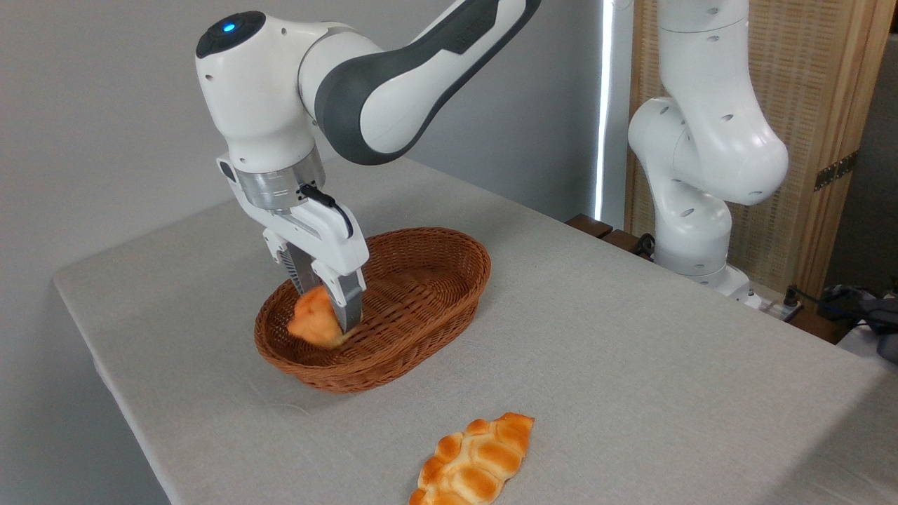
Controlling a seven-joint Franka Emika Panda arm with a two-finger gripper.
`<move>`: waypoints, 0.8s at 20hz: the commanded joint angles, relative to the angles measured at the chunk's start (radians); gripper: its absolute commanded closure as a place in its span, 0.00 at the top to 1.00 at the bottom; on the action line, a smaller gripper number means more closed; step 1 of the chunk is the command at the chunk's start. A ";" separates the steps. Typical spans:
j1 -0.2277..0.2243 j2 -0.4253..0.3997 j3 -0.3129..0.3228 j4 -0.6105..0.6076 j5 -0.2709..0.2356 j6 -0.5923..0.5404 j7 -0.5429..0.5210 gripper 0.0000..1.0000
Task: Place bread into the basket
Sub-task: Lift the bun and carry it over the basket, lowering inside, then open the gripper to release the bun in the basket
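With gripper (pixel 328 312) opening around the bread (pixel 313 321) low inside the near-left end of the basket (pixel 435 284), well behind the braided loaf (pixel 474 463) on the table (pixel 631 351): let it settle on the weave, part fingers fully, lift straight up clear of the rim.

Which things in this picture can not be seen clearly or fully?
- Camera view: the gripper finger covers part of the bread; contact with the basket floor is unclear.
- The braided loaf is cut by the bottom edge.
- The arm's upper links leave the top edge.
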 commanded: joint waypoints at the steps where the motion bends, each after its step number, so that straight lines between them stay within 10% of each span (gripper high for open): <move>1: -0.005 -0.005 -0.001 -0.004 0.017 0.008 -0.019 1.00; 16: 0.037 -0.042 0.105 0.178 0.063 -0.119 0.099 1.00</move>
